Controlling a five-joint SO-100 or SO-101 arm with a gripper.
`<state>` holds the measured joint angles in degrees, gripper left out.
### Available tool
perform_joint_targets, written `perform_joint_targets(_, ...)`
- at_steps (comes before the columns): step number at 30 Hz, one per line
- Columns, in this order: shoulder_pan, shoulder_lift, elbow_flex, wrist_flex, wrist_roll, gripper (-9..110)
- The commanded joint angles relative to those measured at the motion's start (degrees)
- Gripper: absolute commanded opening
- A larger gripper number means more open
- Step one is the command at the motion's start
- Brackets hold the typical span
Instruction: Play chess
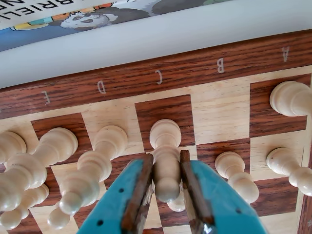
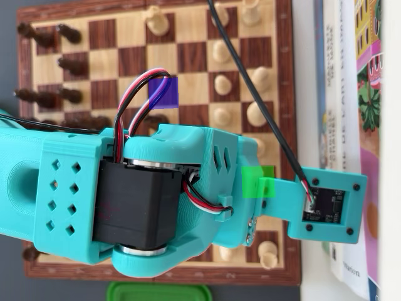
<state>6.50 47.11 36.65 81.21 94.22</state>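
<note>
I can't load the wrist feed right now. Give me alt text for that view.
The turquoise gripper is closed around a white chess piece standing in the C file of the wooden chessboard. More white pieces stand either side, and a book lies beyond the board's edge.

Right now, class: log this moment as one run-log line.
phase: grasp | gripper: shut on white bishop | square: C-file, back rank | board: neighbouring white pieces upright | overhead view: arm hides the grasp

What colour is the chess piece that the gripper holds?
Cream, pale unpainted wood. The chess piece shows best in the wrist view, between the fingers of the turquoise gripper.
</note>
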Motion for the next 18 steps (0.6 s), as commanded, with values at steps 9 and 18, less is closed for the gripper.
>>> perform_joint_targets(9, 0.44, 0.18, -1.67, 0.44, -0.26, 11)
perform_joint_targets(18, 0.35, 0.18, -2.02, 0.44, -0.26, 12)
